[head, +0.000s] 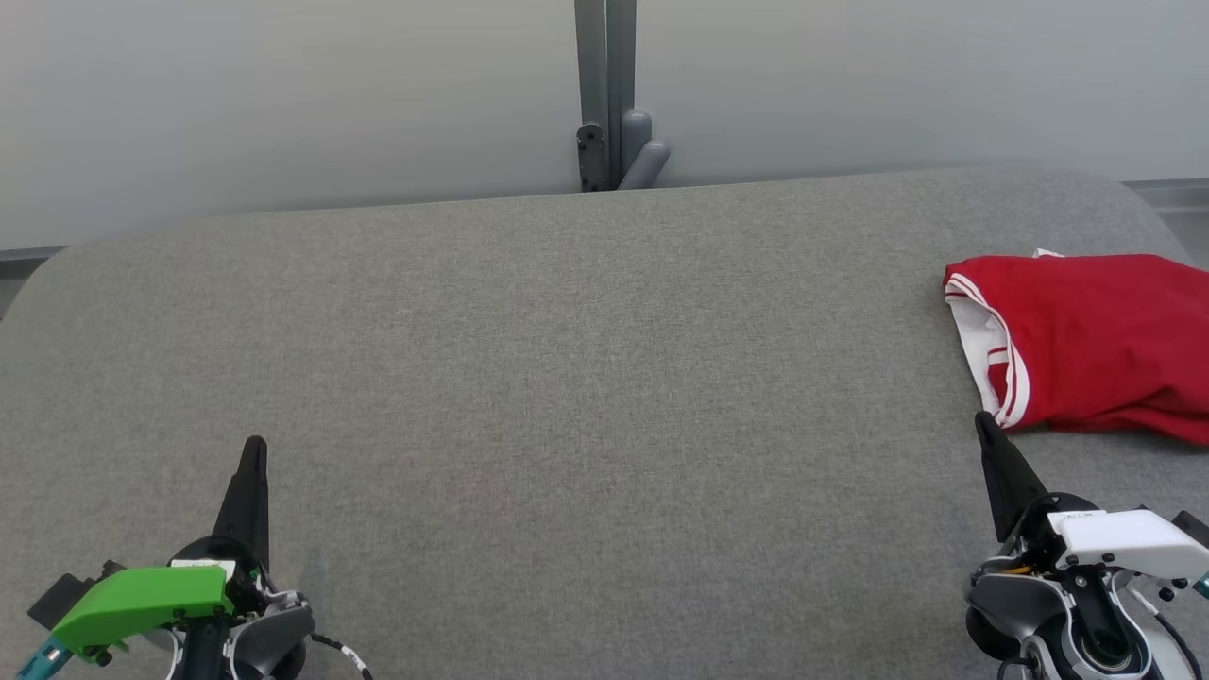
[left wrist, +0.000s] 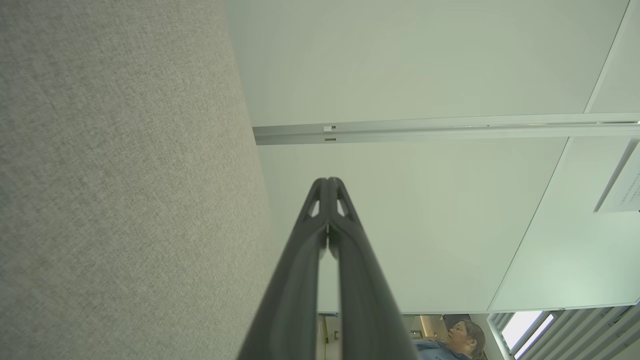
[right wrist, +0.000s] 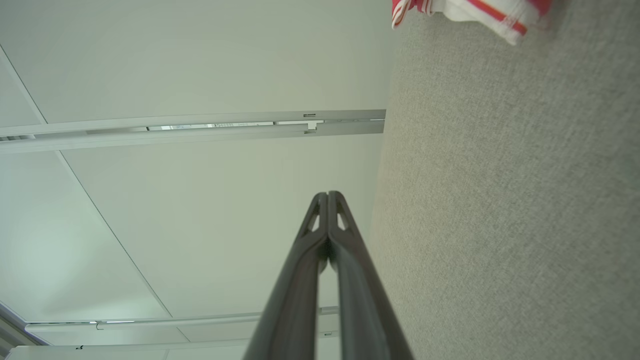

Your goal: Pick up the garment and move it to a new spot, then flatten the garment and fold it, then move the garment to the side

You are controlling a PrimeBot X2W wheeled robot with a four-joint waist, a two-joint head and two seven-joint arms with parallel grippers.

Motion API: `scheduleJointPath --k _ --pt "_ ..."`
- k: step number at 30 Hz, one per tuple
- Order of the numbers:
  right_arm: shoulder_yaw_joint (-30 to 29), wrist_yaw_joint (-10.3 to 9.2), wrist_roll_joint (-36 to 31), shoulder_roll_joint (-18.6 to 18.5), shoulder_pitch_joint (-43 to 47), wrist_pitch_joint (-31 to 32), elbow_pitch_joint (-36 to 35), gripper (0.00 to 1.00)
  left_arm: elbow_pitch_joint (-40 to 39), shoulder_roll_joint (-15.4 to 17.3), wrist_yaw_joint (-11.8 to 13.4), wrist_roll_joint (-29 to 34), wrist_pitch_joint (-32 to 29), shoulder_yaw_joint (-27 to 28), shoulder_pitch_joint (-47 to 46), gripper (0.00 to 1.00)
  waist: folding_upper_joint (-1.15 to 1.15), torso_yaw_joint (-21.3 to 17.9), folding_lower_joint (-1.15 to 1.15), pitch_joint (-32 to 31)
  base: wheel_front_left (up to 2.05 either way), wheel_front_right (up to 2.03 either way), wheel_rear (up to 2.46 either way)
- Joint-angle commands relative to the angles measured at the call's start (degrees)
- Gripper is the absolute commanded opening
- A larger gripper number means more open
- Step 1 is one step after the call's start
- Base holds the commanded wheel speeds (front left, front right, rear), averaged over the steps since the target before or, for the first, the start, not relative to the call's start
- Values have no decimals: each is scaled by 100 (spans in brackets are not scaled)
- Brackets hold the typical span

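- The red garment [head: 1096, 331] has white trim. It lies bunched up by the right edge of the grey surface [head: 567, 378].
- In the right wrist view, a bit of the garment's [right wrist: 495, 15] white and red trim shows at the top.
- The right fingers [head: 994, 449] are pressed tight together and grip nothing. They sit near the front right corner, and the tip is close to the garment's near side.
- The left fingers [head: 253, 463] are pressed tight together too, and they grip nothing. They sit near the front left corner, well apart from the garment.
- Each wrist view shows its own fingers meeting at the tips, left [left wrist: 328, 192] and right [right wrist: 327, 200].
- A grey post [head: 604, 94] stands behind the middle of the far edge, against a pale wall.
- A person [left wrist: 460, 337] shows at the bottom of the left wrist view.
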State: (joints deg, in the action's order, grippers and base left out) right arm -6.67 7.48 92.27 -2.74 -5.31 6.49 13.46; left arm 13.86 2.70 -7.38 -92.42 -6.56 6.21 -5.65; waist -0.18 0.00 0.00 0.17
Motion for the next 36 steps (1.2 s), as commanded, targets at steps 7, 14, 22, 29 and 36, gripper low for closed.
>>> scheduleJointPath --k 7,14,22,29,36 --pt "3 2 40 -27 -56 11 -22 0 -4 34 -28 -9 -24 24 -87 0 18 0 0 0 0 0 0" --pt "3 2 40 -27 -56 11 -22 0 -4 34 -27 -9 -24 24 -87 0 18 0 0 0 0 0 0" --pt "3 2 40 -27 -56 11 -22 0 -4 34 -27 -9 -24 24 -87 0 18 0 0 0 0 0 0" --pt "3 2 40 -27 -56 11 -22 0 -4 34 -28 -9 -24 24 -87 0 18 0 0 0 0 0 0" --pt "3 2 40 -27 -57 11 -22 0 -4 34 -27 -9 -24 24 -87 0 18 0 0 0 0 0 0"
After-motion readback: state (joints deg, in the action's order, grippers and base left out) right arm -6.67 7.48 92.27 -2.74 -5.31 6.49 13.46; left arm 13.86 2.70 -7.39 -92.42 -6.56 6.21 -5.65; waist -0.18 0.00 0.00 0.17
